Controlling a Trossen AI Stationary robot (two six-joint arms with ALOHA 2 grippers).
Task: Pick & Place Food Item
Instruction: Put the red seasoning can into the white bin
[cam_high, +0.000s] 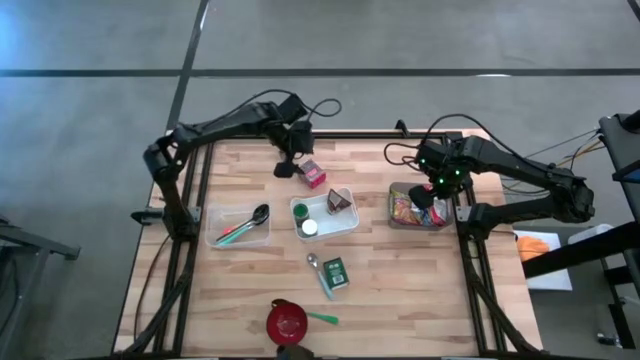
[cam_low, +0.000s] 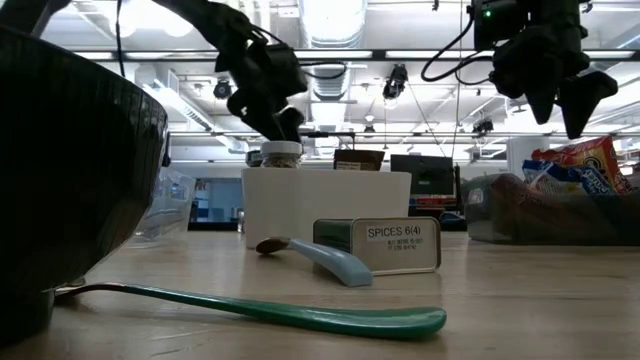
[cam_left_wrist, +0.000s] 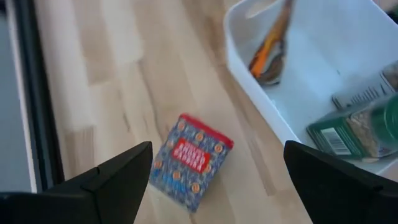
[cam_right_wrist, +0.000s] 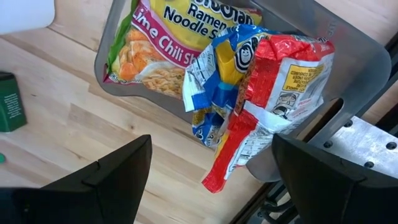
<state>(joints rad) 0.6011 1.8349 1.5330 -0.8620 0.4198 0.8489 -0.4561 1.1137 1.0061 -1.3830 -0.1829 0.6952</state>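
In the left wrist view the red-topped snack box (cam_left_wrist: 189, 160) can be seen best: it's lying flat on the bare wood just beside the white tray (cam_left_wrist: 261, 99), right under the left gripper (cam_left_wrist: 217, 180), fingers spread wide, nothing held. The right gripper (cam_high: 437, 196), also open, is hung over the grey bin (cam_high: 394, 205) of noodle packets (cam_right_wrist: 249, 93).

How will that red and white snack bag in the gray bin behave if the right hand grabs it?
The snack bag looks crinkled and thin, so it will probably flop and crumple. It seems light for its size. It droops over the gray bin edge, so it could slide out if nudged.
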